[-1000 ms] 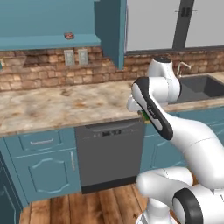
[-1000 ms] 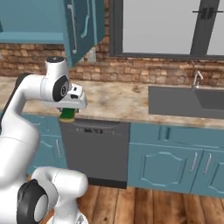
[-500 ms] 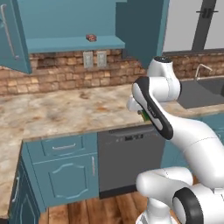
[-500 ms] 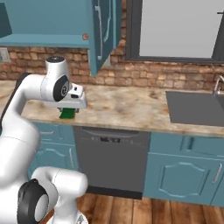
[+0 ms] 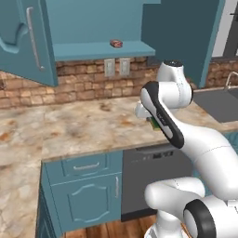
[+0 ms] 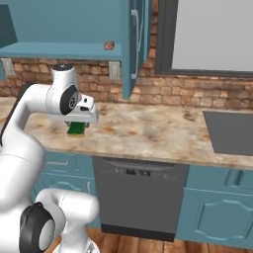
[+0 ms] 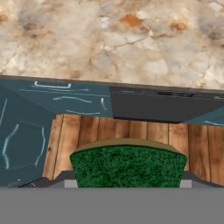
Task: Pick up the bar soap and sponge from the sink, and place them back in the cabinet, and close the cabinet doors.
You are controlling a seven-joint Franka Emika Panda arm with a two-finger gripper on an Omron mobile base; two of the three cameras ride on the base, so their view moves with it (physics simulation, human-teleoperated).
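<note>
— Where is the sponge (image 7: 128,165)?
— The tool (image 6: 78,127) pinches it above the surface (image 6: 148,131) edge.
— And the bar soap (image 5: 115,43)?
— On the cabinet (image 5: 88,23) shelf (doors open).

No readable text, labels, brands, numbers or signs anywhere. Faint pale marks along the dishwasher (image 6: 138,197) control strip, too small to read as letters.
</note>
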